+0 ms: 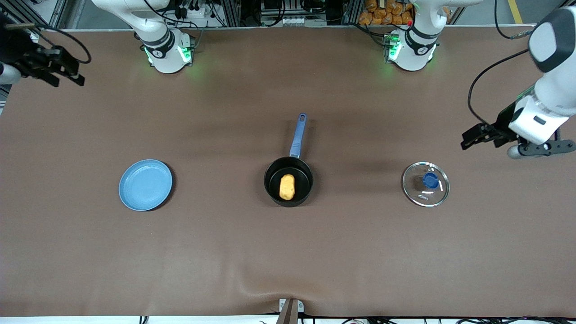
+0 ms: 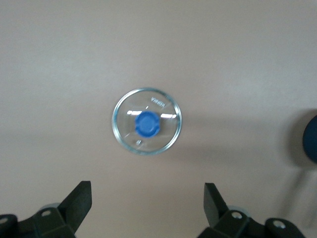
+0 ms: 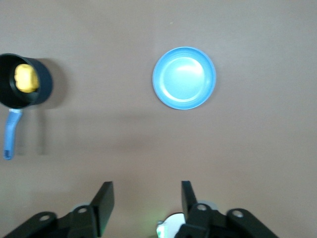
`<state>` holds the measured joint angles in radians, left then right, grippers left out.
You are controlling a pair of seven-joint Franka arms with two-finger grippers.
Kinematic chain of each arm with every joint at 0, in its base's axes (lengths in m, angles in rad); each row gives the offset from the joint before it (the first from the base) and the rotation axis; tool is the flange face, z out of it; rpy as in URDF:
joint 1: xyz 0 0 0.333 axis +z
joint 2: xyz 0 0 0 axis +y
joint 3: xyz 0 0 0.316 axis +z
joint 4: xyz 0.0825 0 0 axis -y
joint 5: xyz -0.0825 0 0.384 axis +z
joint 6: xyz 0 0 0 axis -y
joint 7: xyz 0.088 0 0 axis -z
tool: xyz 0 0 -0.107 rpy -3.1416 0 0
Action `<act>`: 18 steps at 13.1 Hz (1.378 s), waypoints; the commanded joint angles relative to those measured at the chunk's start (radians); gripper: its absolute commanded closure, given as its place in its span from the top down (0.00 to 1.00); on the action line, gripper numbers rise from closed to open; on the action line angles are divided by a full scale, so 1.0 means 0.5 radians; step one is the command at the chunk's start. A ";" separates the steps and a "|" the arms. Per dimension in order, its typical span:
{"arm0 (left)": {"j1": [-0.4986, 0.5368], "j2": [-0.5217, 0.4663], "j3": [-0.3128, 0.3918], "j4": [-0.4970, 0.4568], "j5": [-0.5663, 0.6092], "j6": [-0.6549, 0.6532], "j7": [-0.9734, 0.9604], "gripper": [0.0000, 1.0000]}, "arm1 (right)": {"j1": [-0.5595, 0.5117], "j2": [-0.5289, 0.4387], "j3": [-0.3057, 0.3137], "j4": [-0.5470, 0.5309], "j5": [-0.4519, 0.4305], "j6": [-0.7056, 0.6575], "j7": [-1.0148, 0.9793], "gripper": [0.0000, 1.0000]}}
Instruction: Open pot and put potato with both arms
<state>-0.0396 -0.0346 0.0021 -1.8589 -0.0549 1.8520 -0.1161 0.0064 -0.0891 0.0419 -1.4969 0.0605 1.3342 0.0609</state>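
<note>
The potato (image 1: pixel 287 187) lies in the open pot (image 1: pixel 272 182), glass lid (image 1: pixel 425 184) on the table beside it, while the left gripper (image 2: pixel 147 201) gapes wide and the right gripper (image 3: pixel 147 201) is partly open, both empty.

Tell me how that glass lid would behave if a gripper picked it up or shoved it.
The lid is clear glass, so it is probably rigid, fairly heavy for its size, and breakable if dropped. It lies flat on the table, so a push would likely slide it, not tip it. Its blue knob looks like the only secure place to grip.
</note>
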 commanded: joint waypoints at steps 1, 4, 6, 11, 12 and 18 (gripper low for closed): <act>-0.001 -0.038 -0.047 0.226 0.103 -0.334 -0.038 1.00 | -0.016 -0.064 0.033 -0.196 -0.075 0.208 -0.042 1.00; -0.001 -0.047 -0.063 0.432 0.128 -0.632 -0.035 1.00 | -0.025 -0.055 0.021 -0.332 -0.136 0.430 -0.088 1.00; -0.004 -0.054 -0.066 0.487 0.162 -0.718 -0.026 1.00 | -0.037 -0.046 0.002 -0.329 -0.164 0.439 -0.146 1.00; 0.005 -0.133 -0.170 0.536 0.208 -0.808 -0.035 1.00 | -0.037 0.000 -0.164 -0.286 -0.158 0.446 -0.438 1.00; 0.006 -0.136 -0.170 0.539 0.208 -0.808 -0.032 1.00 | -0.028 0.000 -0.157 -0.289 -0.158 0.446 -0.383 1.00; 0.012 -0.103 -0.161 0.592 0.208 -0.808 0.005 1.00 | -0.034 0.000 -0.157 -0.295 -0.143 0.439 -0.334 1.00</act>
<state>-0.0392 -0.0960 -0.0724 -1.5943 0.0237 1.4670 -0.1203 -0.0065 -0.0857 -0.0437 -1.6433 -0.0106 1.5553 -0.1225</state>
